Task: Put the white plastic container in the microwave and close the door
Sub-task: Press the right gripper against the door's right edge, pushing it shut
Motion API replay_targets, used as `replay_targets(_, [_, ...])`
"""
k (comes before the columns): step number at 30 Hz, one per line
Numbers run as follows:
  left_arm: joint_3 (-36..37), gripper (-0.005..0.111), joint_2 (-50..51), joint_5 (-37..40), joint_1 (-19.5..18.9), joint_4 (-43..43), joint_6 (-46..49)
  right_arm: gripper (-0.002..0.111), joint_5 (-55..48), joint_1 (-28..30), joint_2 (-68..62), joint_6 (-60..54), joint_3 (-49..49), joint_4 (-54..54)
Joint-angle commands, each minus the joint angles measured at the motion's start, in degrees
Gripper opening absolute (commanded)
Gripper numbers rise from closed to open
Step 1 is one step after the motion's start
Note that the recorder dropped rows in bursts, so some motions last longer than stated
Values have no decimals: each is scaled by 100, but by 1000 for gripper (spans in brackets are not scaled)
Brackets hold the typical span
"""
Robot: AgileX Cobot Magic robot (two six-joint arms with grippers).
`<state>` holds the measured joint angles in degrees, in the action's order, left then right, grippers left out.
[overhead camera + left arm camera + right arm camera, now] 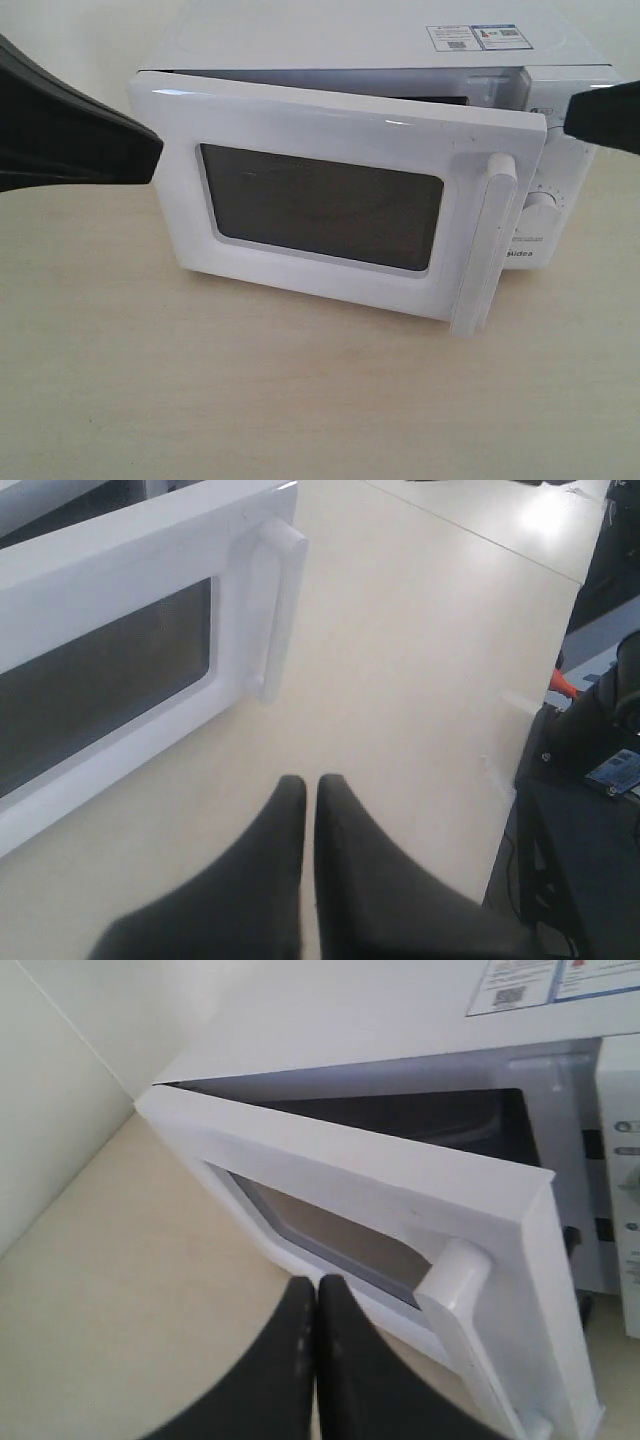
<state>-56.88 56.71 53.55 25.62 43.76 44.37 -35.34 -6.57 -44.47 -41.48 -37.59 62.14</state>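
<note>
The white microwave [380, 40] stands at the back of the table. Its door [300, 125] hangs partly open, swung out toward the front with its dark window [320, 205] and white bar handle [485, 250] facing me. The dark cavity [420, 1115] shows through the gap above the door. The white plastic container is out of view. My left gripper [155, 150] hovers at the door's hinge side, fingers together and empty [311, 782]. My right gripper [570, 118] is near the microwave's right panel, shut and empty [317, 1282], above the door [350, 1175].
Two dials [540, 205] and stickers [475, 37] mark the microwave. The pale table [250, 400] runs in front. Its edge [500, 780] drops to dark equipment [600, 760] in the left wrist view. A wall [50, 1110] stands beside the microwave.
</note>
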Motion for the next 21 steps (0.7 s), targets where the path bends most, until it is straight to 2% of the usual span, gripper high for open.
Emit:
replay_targets(1, [30,4,-43,26,29,18,-17,0,784,-681,-81,-497,162,548])
replay_targets(8, [30,4,-43,15,29,32,-62,0,2172,-2225,-602,-695,219,587])
replay_targets(17, [30,4,-43,15,29,32,-89,0,5713,-4291,-1708,-357,427,651])
replay_targets(21, [30,4,-43,15,29,32,-89,0,7637,-5204,-2388,-345,427,693])
